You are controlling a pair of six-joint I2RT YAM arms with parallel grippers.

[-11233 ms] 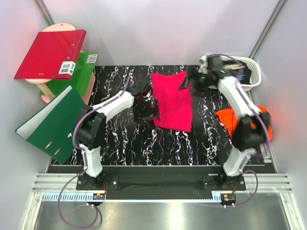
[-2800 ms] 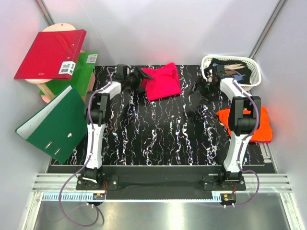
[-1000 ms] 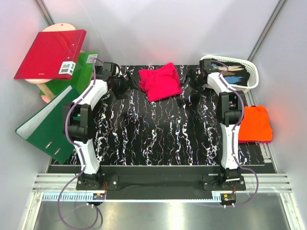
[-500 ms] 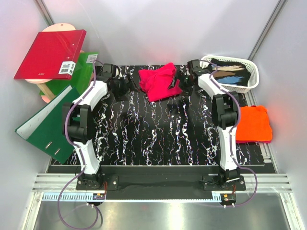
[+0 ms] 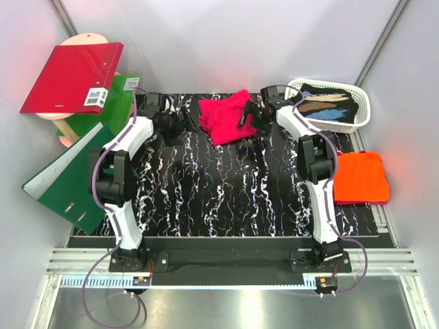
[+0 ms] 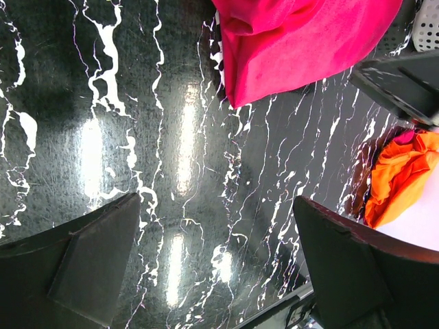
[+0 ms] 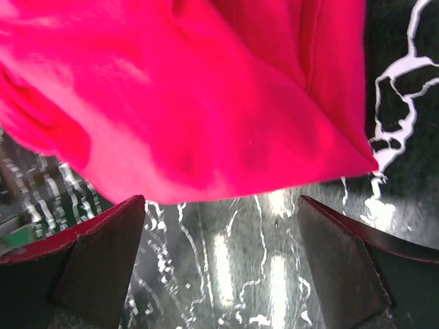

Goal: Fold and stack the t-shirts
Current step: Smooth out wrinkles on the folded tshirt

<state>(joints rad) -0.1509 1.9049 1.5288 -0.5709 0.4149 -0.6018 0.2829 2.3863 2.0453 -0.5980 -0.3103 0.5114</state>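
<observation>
The magenta-pink t-shirt (image 5: pixel 221 118) lies folded into a small bundle at the back middle of the black marbled table (image 5: pixel 226 192). The orange t-shirt (image 5: pixel 361 177) lies folded at the table's right edge, apart from the pink one. My left gripper (image 5: pixel 177 125) hovers open just left of the pink shirt, holding nothing; its wrist view shows the pink shirt (image 6: pixel 302 41) ahead and the orange t-shirt (image 6: pixel 405 175) far right. My right gripper (image 5: pixel 248 118) is open at the pink shirt's right edge. In its wrist view the pink cloth (image 7: pixel 206 96) fills the top, just beyond the right gripper (image 7: pixel 223 264).
A white basket (image 5: pixel 362 110) with dark cloth in it stands at the back right, close behind my right arm. A red binder (image 5: pixel 72 77) and green binders (image 5: pixel 75 175) rest on a wooden stand beyond the table's left edge.
My right gripper has swung left from beside the basket to the pink shirt's right edge, and the shirt has gone from a long spread-out panel to a small bundle. The left gripper has moved left and risen a little. Both stay open.
</observation>
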